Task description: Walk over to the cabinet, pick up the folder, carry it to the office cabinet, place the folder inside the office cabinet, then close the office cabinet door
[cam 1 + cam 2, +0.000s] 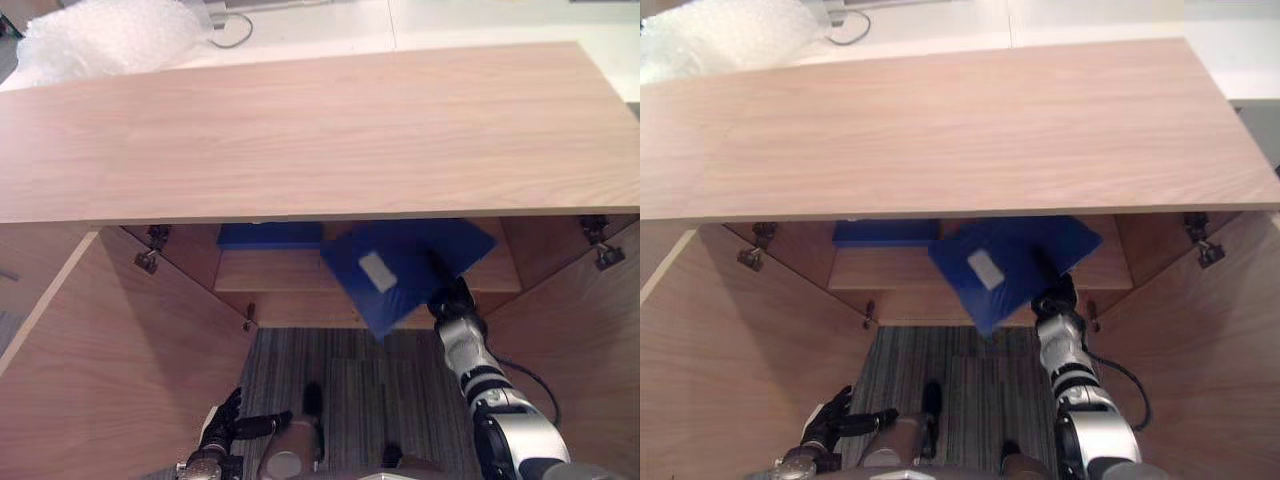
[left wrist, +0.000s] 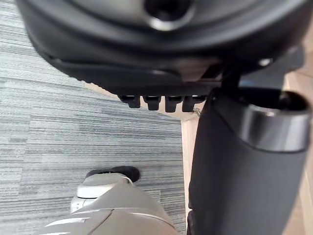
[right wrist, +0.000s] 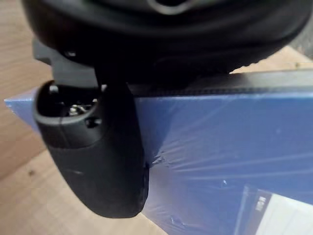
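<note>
A blue folder (image 1: 400,265) with a white label is held tilted at the mouth of the wooden office cabinet (image 1: 300,130), partly under its top board. My right hand (image 1: 450,298) grips its near edge; in the right wrist view the thumb (image 3: 98,156) presses on the folder's blue cover (image 3: 220,147). A second blue folder (image 1: 268,236) lies flat on the shelf inside, to the left. My left hand (image 1: 222,425) hangs low by the open left door (image 1: 120,360), fingers relaxed and holding nothing.
Both cabinet doors stand open, the right door (image 1: 580,340) close beside my right arm. Bubble wrap (image 1: 110,35) lies past the cabinet top at the far left. Grey striped carpet (image 1: 330,370) covers the floor between the doors.
</note>
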### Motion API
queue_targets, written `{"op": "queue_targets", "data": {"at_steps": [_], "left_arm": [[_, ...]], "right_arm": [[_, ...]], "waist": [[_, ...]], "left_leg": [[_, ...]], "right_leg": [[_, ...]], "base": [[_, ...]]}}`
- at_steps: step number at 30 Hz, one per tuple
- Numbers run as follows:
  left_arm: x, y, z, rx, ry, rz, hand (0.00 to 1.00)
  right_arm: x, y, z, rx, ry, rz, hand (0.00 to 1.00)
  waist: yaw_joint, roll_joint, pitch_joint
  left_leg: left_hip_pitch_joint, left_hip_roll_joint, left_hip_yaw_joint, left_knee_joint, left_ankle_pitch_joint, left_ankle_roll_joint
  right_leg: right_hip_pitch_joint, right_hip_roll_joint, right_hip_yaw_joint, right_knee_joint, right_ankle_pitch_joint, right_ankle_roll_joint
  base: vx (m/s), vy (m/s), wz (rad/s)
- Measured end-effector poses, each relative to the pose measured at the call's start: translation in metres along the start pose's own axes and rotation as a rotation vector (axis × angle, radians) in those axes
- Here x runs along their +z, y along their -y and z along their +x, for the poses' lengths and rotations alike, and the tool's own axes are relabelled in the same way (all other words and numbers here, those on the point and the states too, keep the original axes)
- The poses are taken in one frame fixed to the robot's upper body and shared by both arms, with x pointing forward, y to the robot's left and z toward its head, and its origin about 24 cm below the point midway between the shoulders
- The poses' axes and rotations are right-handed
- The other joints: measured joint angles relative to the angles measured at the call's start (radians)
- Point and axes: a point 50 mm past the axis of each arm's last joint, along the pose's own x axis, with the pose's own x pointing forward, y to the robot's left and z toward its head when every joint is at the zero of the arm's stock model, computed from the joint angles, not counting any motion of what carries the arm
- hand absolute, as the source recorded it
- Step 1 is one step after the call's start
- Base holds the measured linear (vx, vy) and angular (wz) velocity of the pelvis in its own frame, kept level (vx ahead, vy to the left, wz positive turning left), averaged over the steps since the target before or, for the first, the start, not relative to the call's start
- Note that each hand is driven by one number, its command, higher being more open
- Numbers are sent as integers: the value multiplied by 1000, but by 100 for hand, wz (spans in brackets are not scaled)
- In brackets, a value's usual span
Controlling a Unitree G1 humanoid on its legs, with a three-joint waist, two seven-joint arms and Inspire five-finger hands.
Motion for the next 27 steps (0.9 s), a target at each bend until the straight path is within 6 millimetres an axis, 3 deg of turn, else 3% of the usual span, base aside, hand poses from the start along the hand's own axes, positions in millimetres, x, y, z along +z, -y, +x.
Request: {"op": "queue_targets", "data": {"at_steps": [1,2,3,6,7,8,10,12,18,27], "left_arm": [[3,0,1,0,14,0,100],[10,0,1,4,42,1,100],[16,-1,1,9,68,1,100],[20,-3,2,34,86,-24,100],[23,-6,2,42,103,-47,100],[24,-6,2,43,109,-51,100],[30,-10,2,61,134,-82,100],[24,-12,2,69,99,-81,100],[16,-4,2,55,50,-105,100],[27,13,6,34,80,-169,100]], "right_arm": [[3,-12,2,30,7,21,0],[12,-41,6,101,29,41,0],[24,-63,8,162,60,62,0],[58,-96,8,265,148,117,0],[80,-115,6,323,207,121,0],[85,-119,6,334,222,122,0],[122,-151,-1,409,313,155,0],[137,-169,-7,447,355,167,0],[179,-210,-26,524,436,227,0],[213,-237,-39,496,476,256,0]], "waist": [[12,5,3],[44,14,13],[61,20,27],[56,39,69],[52,36,92],[50,36,96],[40,40,138],[31,43,165],[41,53,205],[53,63,209]], "left_leg": [[-20,15,18,16,-7,1],[-51,50,59,35,-14,2],[-73,65,82,59,-20,4],[-106,71,73,117,-33,6],[-141,62,61,149,-36,3],[-152,61,55,159,-38,2],[-244,57,17,264,-62,-4],[-290,56,-4,320,-77,-9],[-436,43,-27,462,-115,-5],[-544,11,-27,524,-122,8]], "right_leg": [[-27,6,11,15,2,4],[-93,11,-7,54,3,36],[-141,-4,-80,90,-1,50],[-188,-15,-132,180,-32,12],[-240,-30,-154,260,-68,-2],[-253,-32,-159,279,-77,-4],[-349,-47,-189,433,-143,-14],[-393,-54,-203,507,-176,-16],[-545,-103,-244,695,-241,-24],[-657,-151,-244,796,-277,-35]], "base": [[-130,38,-118],[-138,7,-113],[-138,-10,-94],[-141,-48,-4],[-125,-51,19],[-141,-71,28],[-154,-92,33],[-154,-78,22],[-81,-2,11],[-46,27,7]]}}
